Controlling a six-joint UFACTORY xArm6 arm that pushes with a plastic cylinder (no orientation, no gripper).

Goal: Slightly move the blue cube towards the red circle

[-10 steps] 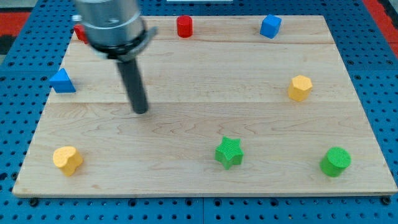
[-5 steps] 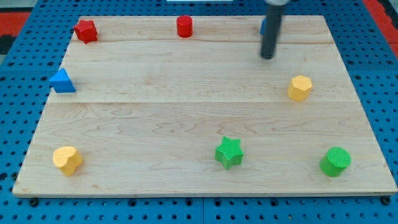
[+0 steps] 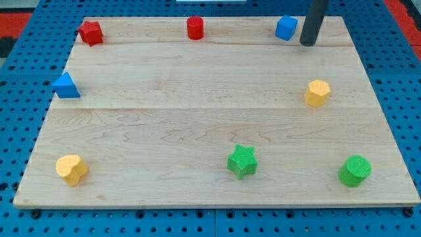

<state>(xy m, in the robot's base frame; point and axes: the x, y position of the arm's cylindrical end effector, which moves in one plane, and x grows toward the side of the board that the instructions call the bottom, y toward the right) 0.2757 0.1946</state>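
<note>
Blue cube [image 3: 286, 27] is seen at the frame's upper right, with my tip [image 3: 307, 43] set just to its right.
No jaws are carried by the bare rod; whether the cube is touched cannot be told. Red circle [image 3: 195, 27] is placed well apart, upper centre, on the wooden board [image 3: 197, 118].

Red star [image 3: 90, 31], blue triangle [image 3: 65, 85], 2 yellow blocks [image 3: 71, 169] [image 3: 317, 93], green star [image 3: 241, 161], green cyl [image 3: 354, 171] on wood board [image 3: 197, 112]
</note>
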